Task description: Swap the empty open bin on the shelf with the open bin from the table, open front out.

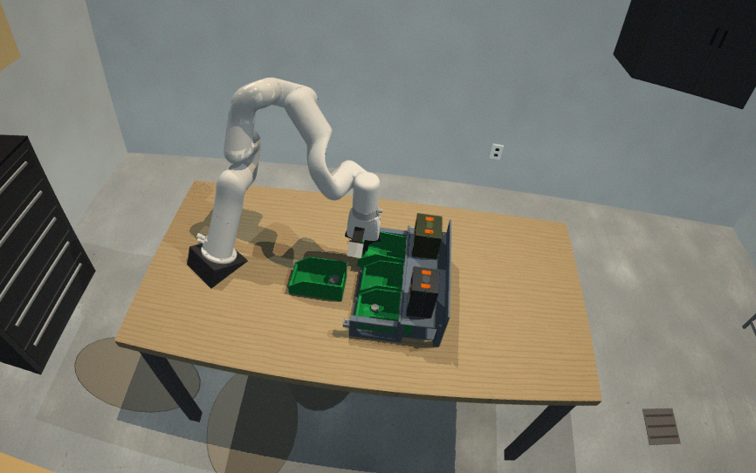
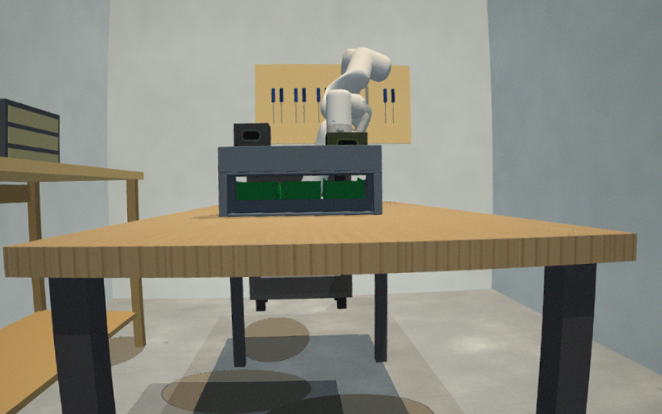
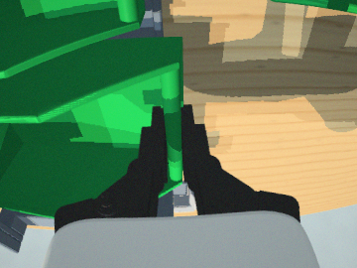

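Observation:
The empty green bin (image 1: 391,243) (image 3: 99,74) (image 2: 344,189) is at the far end of the grey shelf (image 1: 443,267) (image 2: 298,158). In the wrist view it looks tilted against its neighbour. My gripper (image 1: 356,249) (image 3: 173,122) is shut on this bin's low front lip, near its middle. The open green bin with a grey part (image 1: 316,277) stands on the table (image 1: 267,329) (image 3: 278,148) just left of the shelf. In the exterior view the shelf hides the gripper.
Two more green bins (image 1: 383,273) (image 1: 379,307) stand in the shelf's row, the nearest with a grey part. Two dark boxes (image 1: 428,234) (image 1: 422,290) with orange marks sit on the shelf's upper board. The arm's base (image 1: 214,262) stands at the table's left.

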